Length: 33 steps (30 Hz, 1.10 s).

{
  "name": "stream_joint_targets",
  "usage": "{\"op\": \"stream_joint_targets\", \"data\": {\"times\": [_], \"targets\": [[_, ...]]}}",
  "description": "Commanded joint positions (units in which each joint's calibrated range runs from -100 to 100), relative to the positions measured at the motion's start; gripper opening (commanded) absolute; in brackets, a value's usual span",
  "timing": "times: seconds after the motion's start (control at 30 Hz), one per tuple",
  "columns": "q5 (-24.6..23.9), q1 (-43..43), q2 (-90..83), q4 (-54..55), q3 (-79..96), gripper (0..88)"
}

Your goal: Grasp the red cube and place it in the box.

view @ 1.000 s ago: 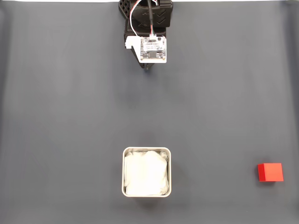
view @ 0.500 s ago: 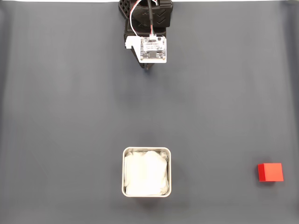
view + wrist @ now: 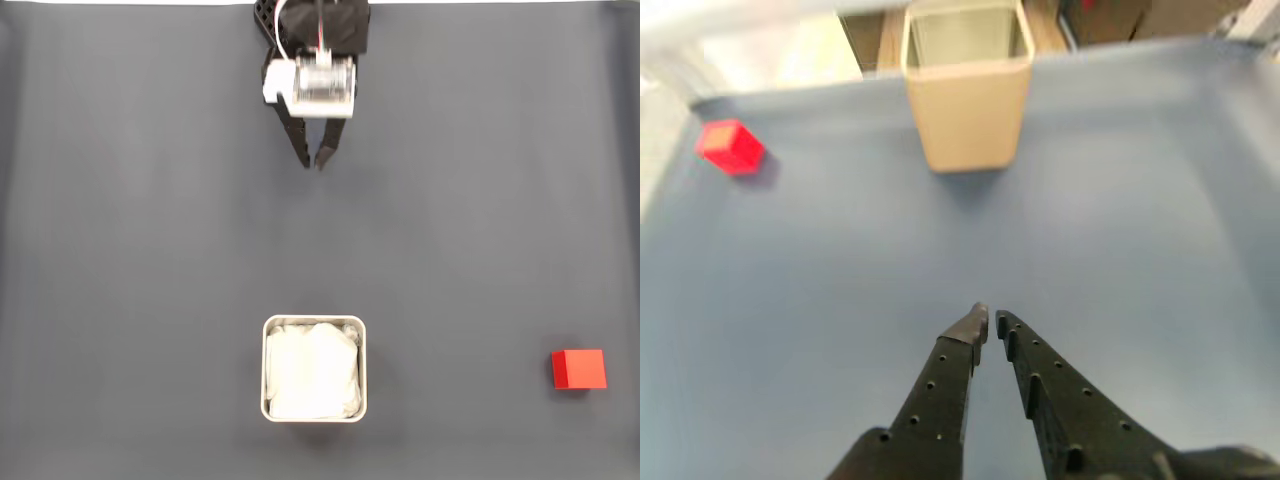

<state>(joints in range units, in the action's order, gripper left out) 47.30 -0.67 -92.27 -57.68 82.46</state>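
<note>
The red cube (image 3: 578, 369) rests on the dark mat at the lower right of the fixed view; the wrist view has it far off at the upper left (image 3: 730, 146). The box (image 3: 266, 372), square with a pale rim and white lining, stands at the bottom centre, and straight ahead in the wrist view (image 3: 970, 112). My gripper (image 3: 313, 163) hangs at the top centre of the fixed view, far from both, pointing toward the box. In the wrist view its black fingertips (image 3: 990, 320) nearly touch, with nothing between them.
The dark mat (image 3: 150, 250) covers the whole table. Its far edge runs just behind the box in the wrist view, with pale floor and brown furniture (image 3: 1140, 18) beyond it. The arm's base (image 3: 315, 20) sits at the top edge.
The wrist has tilted up and the view of it is blurred; the two black fingers now stick out below the white camera mount. Cube and box have not moved.
</note>
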Motion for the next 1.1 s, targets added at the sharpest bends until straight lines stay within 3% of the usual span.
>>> {"op": "stream_joint_targets", "data": {"times": [0.0, 0.33, 0.53, 1.07], "targets": [[0.5, 0.2, 8.6, 2.0, -19.6, 0.0], [1.9, 0.2, 23.5, -0.4, -45.3, 0.2], [2.5, 0.3, 31.2, -8.8, -55.9, 0.0], [3.7, 0.7, 38.5, -11.6, -57.6, 0.0]]}}
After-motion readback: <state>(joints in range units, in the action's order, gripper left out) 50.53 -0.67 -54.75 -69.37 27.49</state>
